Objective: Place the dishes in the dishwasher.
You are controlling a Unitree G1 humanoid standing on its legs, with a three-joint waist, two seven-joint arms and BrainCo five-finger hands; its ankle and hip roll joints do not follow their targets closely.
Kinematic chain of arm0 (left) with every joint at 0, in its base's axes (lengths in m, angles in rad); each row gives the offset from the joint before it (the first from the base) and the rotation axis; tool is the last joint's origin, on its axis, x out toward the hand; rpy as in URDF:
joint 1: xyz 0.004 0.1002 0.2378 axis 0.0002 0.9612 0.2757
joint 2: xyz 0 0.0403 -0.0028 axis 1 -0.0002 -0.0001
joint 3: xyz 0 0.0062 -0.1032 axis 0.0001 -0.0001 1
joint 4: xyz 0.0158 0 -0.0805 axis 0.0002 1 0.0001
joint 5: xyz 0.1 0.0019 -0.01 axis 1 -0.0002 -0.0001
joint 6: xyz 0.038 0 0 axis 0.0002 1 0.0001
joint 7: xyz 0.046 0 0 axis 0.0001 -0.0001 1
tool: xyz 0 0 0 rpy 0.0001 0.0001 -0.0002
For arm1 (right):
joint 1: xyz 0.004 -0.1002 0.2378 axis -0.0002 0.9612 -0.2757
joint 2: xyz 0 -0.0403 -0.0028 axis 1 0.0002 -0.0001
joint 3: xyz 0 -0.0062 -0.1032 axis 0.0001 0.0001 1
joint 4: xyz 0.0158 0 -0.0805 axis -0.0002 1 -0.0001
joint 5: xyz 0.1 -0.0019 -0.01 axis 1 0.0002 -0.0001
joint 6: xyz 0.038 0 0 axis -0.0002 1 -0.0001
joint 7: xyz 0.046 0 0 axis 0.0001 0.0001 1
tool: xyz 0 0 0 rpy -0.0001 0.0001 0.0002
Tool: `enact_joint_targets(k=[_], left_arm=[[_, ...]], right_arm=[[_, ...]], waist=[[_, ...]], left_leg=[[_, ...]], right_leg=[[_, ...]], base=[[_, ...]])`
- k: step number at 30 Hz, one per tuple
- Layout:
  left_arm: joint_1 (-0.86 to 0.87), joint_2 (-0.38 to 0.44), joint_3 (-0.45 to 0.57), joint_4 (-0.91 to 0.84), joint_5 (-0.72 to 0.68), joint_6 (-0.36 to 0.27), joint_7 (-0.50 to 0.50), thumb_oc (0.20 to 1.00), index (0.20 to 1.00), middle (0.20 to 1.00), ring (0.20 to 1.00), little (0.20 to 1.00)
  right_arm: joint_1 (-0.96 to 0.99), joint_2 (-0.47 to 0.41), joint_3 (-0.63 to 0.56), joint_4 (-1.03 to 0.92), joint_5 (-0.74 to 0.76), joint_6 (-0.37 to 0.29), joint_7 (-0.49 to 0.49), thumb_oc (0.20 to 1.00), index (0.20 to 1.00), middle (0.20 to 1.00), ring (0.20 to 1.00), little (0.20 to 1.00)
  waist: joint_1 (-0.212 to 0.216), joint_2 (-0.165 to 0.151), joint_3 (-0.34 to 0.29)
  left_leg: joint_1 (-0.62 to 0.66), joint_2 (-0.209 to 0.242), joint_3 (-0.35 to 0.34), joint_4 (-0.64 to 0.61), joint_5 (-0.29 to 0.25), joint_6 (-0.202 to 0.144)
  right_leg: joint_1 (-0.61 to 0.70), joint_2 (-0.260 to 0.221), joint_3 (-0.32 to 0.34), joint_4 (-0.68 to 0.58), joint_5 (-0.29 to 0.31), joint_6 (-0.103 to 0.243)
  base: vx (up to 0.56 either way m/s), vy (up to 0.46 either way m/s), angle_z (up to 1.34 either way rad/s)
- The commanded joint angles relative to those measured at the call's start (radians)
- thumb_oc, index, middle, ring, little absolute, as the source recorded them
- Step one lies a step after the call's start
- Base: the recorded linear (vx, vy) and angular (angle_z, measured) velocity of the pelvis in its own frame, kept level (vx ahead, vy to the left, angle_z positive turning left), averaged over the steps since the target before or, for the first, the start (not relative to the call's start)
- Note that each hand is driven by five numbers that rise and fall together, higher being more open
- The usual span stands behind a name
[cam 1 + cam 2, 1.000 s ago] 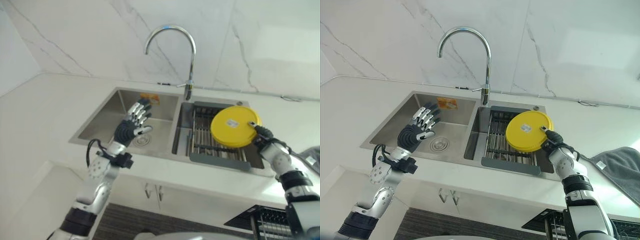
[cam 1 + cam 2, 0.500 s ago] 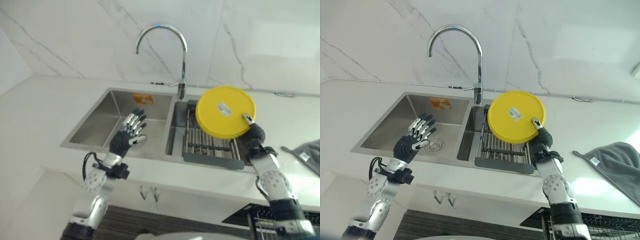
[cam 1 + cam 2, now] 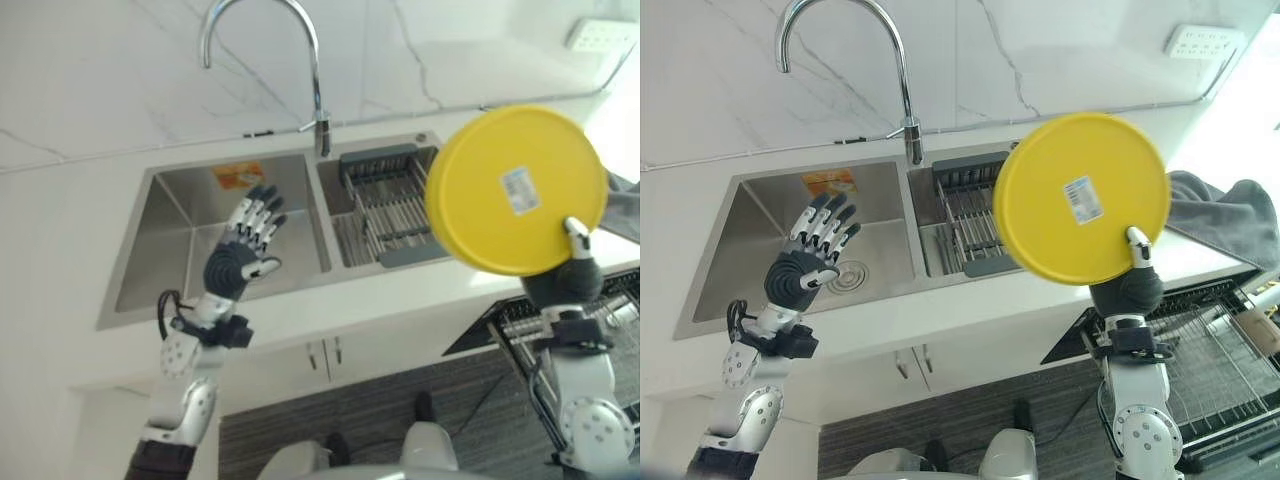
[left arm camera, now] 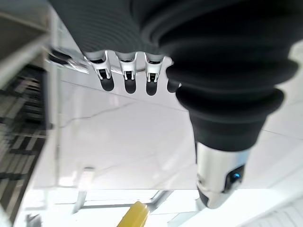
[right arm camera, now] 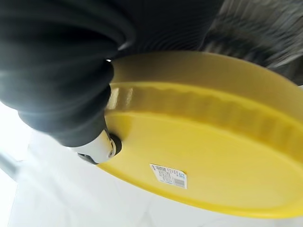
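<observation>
The round yellow plastic plate (image 3: 1082, 198) is up and away from the double stainless-steel sink (image 3: 750, 225) now; half a second ago it hung just above the grey slatted drain rack (image 3: 962, 205) in the right basin, and now it is held high at the robot's right, its underside with a small white sticker facing the head camera, clear of the rack and out past the white counter's (image 3: 330, 310) front edge; the right hand (image 3: 1127, 285) grips it at the lower rim, thumb pressed on the underside in the right wrist view, fingers curled behind the edge; the whole view has swung too, so the camera has turned toward the right, and the pulled-out wire dishwasher rack (image 3: 1215, 365) shows below the plate, beside a grey cloth (image 3: 1230, 210) on the counter; the left hand (image 3: 805, 262) hovers over the left basin, fingers spread wide and holding nothing; my read: the lift-out is done, the carry is under way, and what remains is lowering the plate into that rack.
</observation>
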Motion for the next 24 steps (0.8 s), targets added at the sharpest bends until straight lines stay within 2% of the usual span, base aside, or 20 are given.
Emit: enact_joint_targets(k=[1, 3, 4, 6, 8, 9, 11, 12, 15, 16, 17, 18, 19, 20, 22, 24], left_arm=[[0.001, 0.065, 0.025, -0.143, -0.030, -0.049, -0.034, 1.000, 1.000, 1.000, 1.000, 1.000], [-0.009, 0.067, 0.009, -0.149, -0.015, -0.049, -0.025, 1.000, 1.000, 1.000, 1.000, 1.000], [-0.027, 0.066, -0.015, -0.146, 0.004, -0.052, 0.002, 1.000, 1.000, 1.000, 1.000, 1.000], [-0.056, 0.062, -0.037, -0.144, 0.032, -0.049, 0.039, 1.000, 1.000, 1.000, 1.000, 1.000], [-0.079, 0.062, -0.054, -0.131, 0.056, -0.049, 0.069, 1.000, 1.000, 1.000, 1.000, 1.000], [-0.085, 0.061, -0.056, -0.128, 0.060, -0.044, 0.075, 1.000, 1.000, 1.000, 1.000, 1.000], [-0.097, 0.073, -0.069, -0.139, 0.085, -0.040, 0.103, 1.000, 1.000, 1.000, 1.000, 1.000], [-0.101, 0.078, -0.073, -0.142, 0.094, -0.043, 0.111, 1.000, 1.000, 1.000, 1.000, 1.000], [-0.117, 0.092, -0.084, -0.132, 0.113, -0.056, 0.140, 1.000, 1.000, 1.000, 1.000, 1.000], [-0.118, 0.093, -0.085, -0.131, 0.113, -0.057, 0.140, 1.000, 1.000, 1.000, 1.000, 1.000], [-0.129, 0.091, -0.093, -0.130, 0.115, -0.061, 0.152, 1.000, 1.000, 1.000, 1.000, 1.000], [-0.132, 0.089, -0.094, -0.134, 0.118, -0.059, 0.155, 1.000, 1.000, 1.000, 1.000, 1.000], [-0.137, 0.085, -0.093, -0.135, 0.118, -0.060, 0.150, 1.000, 1.000, 1.000, 1.000, 1.000], [-0.140, 0.084, -0.095, -0.133, 0.122, -0.061, 0.147, 1.000, 1.000, 1.000, 1.000, 1.000], [-0.143, 0.087, -0.089, -0.136, 0.122, -0.064, 0.137, 1.000, 1.000, 1.000, 1.000, 1.000], [-0.120, 0.077, -0.084, -0.131, 0.114, -0.084, 0.145, 1.000, 1.000, 1.000, 1.000, 1.000]], right_arm=[[-0.131, -0.025, -0.049, 0.002, 0.095, -0.089, 0.031, 0.200, 0.200, 0.200, 0.200, 0.200], [-0.127, -0.031, -0.053, -0.001, 0.097, -0.105, 0.030, 0.200, 0.200, 0.200, 0.200, 0.200], [-0.131, -0.030, -0.053, -0.004, 0.099, -0.105, 0.031, 0.200, 0.200, 0.200, 0.200, 0.200], [-0.154, -0.019, -0.045, -0.006, 0.091, -0.112, 0.019, 0.200, 0.200, 0.200, 0.200, 0.200], [-0.186, 0.008, -0.025, -0.001, 0.086, -0.121, -0.001, 0.200, 0.200, 0.200, 0.200, 0.200], [-0.196, 0.017, -0.019, -0.001, 0.084, -0.117, -0.013, 0.200, 0.200, 0.200, 0.200, 0.200], [-0.213, 0.040, 0.014, 0.000, 0.067, -0.114, -0.014, 0.200, 0.200, 0.200, 0.200, 0.200], [-0.208, 0.041, 0.017, -0.003, 0.064, -0.115, -0.007, 0.200, 0.200, 0.200, 0.200, 0.200], [-0.185, 0.037, 0.014, -0.012, 0.072, -0.100, 0.014, 0.200, 0.200, 0.200, 0.200, 0.200], [-0.184, 0.036, 0.014, -0.011, 0.073, -0.098, 0.015, 0.200, 0.200, 0.200, 0.200, 0.200], [-0.178, 0.035, 0.013, -0.013, 0.071, -0.100, 0.022, 0.200, 0.200, 0.200, 0.200, 0.200], [-0.178, 0.041, 0.014, -0.015, 0.066, -0.102, 0.026, 0.200, 0.200, 0.200, 0.200, 0.200], [-0.180, 0.044, 0.012, -0.018, 0.061, -0.109, 0.039, 0.200, 0.200, 0.200, 0.200, 0.200], [-0.179, 0.045, 0.014, -0.019, 0.060, -0.118, 0.049, 0.200, 0.200, 0.200, 0.200, 0.200], [-0.196, 0.036, 0.012, -0.011, 0.041, -0.121, 0.065, 0.200, 0.200, 0.200, 0.200, 0.200], [-0.233, 0.006, 0.015, 0.006, 0.030, -0.099, 0.036, 0.200, 0.200, 0.200, 0.200, 0.200]], waist=[[0.023, -0.001, -0.023], [0.026, -0.003, -0.029], [0.034, -0.011, -0.036], [0.060, -0.029, -0.046], [0.093, -0.046, -0.065], [0.103, -0.048, -0.068], [0.127, -0.046, -0.067], [0.123, -0.046, -0.066], [0.099, -0.045, -0.066], [0.098, -0.044, -0.066], [0.081, -0.045, -0.063], [0.075, -0.044, -0.062], [0.060, -0.044, -0.058], [0.054, -0.043, -0.055], [0.059, -0.043, -0.055], [0.063, -0.044, -0.054]], left_leg=[[0.183, 0.092, -0.113, -0.178, -0.021, -0.149], [0.178, 0.091, -0.093, -0.213, 0.002, -0.138], [0.157, 0.092, -0.076, -0.220, 0.015, -0.132], [0.126, 0.093, -0.052, -0.220, 0.029, -0.129], [0.095, 0.092, -0.021, -0.220, 0.043, -0.129], [0.091, 0.094, -0.012, -0.220, 0.046, -0.129], [0.089, 0.121, 0.011, -0.220, 0.050, -0.144], [0.090, 0.132, 0.015, -0.220, 0.050, -0.153], [0.099, 0.164, 0.029, -0.220, 0.049, -0.174], [0.099, 0.166, 0.030, -0.220, 0.048, -0.175], [0.109, 0.192, 0.032, -0.220, 0.047, -0.191], [0.111, 0.206, 0.030, -0.220, 0.047, -0.199], [0.115, 0.237, 0.020, -0.220, 0.049, -0.212], [0.112, 0.255, 0.012, -0.220, 0.054, -0.219], [0.095, 0.307, 0.010, -0.220, 0.088, -0.243], [0.085, 0.375, 0.012, -0.206, 0.132, -0.288]], right_leg=[[0.058, 0.133, -0.026, 0.072, -0.096, -0.052], [0.073, 0.165, -0.061, 0.133, -0.128, -0.060], [0.094, 0.177, -0.101, 0.172, -0.150, -0.064], [0.138, 0.176, -0.139, 0.162, -0.176, -0.063], [0.225, 0.165, -0.167, 0.093, -0.208, -0.057], [0.244, 0.151, -0.179, 0.074, -0.205, -0.054], [0.281, 0.057, -0.236, 0.004, -0.158, -0.039], [0.282, 0.031, -0.241, -0.018, -0.139, -0.031], [0.273, -0.023, -0.229, -0.085, -0.090, -0.009], [0.273, -0.024, -0.227, -0.089, -0.086, -0.008], [0.253, -0.055, -0.211, -0.133, -0.047, 0.002], [0.241, -0.061, -0.202, -0.147, -0.034, 0.004], [0.211, -0.061, -0.163, -0.154, -0.026, 0.004], [0.198, -0.051, -0.138, -0.144, -0.042, 0.004], [0.196, -0.017, -0.140, -0.137, -0.094, 0.002], [0.200, 0.030, -0.117, -0.174, -0.103, -0.026]], base=[[-0.18, 0.185, -0.29], [-0.15, 0.111, -0.39], [-0.16, 0.031, -0.36], [-0.14, -0.054, -0.59], [-0.11, -0.153, -1.08], [-0.13, -0.230, -1.10], [-0.18, -0.360, -1.05], [-0.14, -0.311, -1.07], [-0.09, -0.284, -1.18], [-0.09, -0.455, -0.48], [-0.09, -0.440, -0.37], [-0.15, -0.717, -0.26], [-0.13, -0.600, -0.16], [-0.16, -0.686, 0.00], [-0.17, -0.709, 0.28], [-0.12, -0.658, 0.32]])
